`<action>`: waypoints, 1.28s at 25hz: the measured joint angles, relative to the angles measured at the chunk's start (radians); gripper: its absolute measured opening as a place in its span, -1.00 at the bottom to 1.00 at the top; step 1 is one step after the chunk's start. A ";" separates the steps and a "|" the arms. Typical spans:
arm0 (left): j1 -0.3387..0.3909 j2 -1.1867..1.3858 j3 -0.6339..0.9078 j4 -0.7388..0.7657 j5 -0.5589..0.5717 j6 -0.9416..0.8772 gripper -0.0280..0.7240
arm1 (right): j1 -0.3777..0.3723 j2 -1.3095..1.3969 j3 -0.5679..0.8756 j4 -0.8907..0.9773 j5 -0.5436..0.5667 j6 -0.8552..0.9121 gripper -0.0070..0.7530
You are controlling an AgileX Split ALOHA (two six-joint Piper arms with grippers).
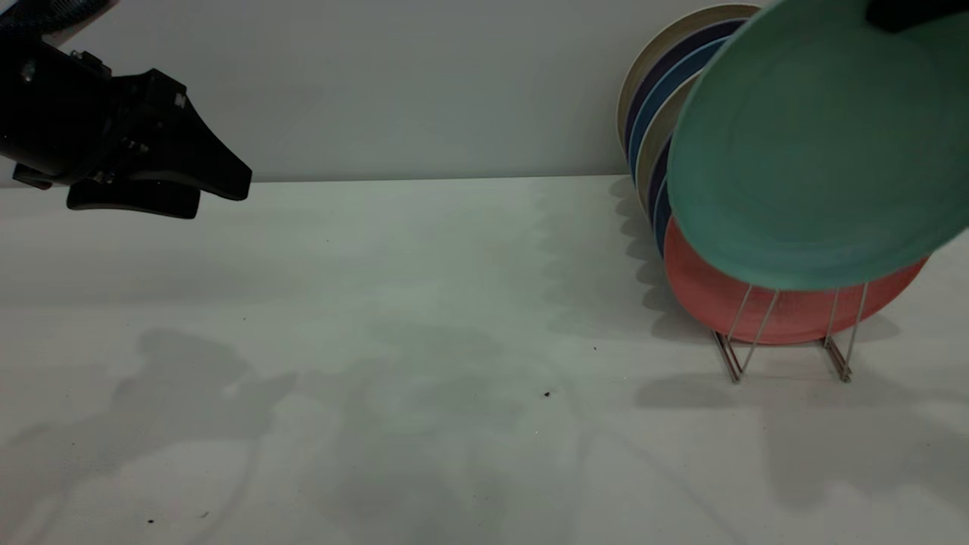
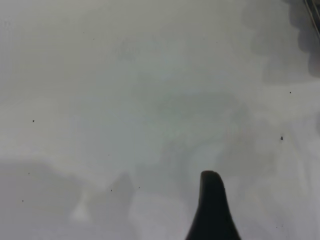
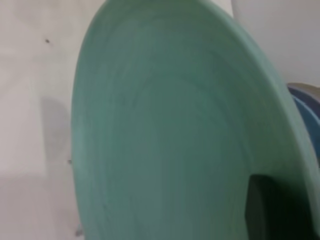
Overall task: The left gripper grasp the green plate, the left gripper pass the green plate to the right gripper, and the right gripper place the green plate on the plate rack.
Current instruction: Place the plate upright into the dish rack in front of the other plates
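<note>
The green plate [image 1: 810, 151] hangs tilted in the air at the right, above and in front of the plate rack [image 1: 757, 333]. Its lower edge overlaps the salmon-pink plate [image 1: 787, 310]. My right gripper [image 1: 905, 14] is shut on the plate's upper rim, and only a black bit of it shows at the top edge. In the right wrist view the green plate [image 3: 165, 130] fills the picture, with one dark finger [image 3: 262, 207] pressed on its face. My left gripper [image 1: 223, 193] hovers at the far left above the table, open and empty. One of its fingertips [image 2: 211, 182] shows over bare table.
The rack holds several upright plates: cream [image 1: 681, 38], dark purple and blue [image 1: 666, 87] behind, and the salmon one in front. The wall stands close behind the rack. The white table [image 1: 424, 341] spreads between the two arms.
</note>
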 joint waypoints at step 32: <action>0.000 0.000 0.000 0.001 -0.016 0.008 0.59 | 0.000 0.134 -0.121 -0.217 -0.085 0.205 -0.80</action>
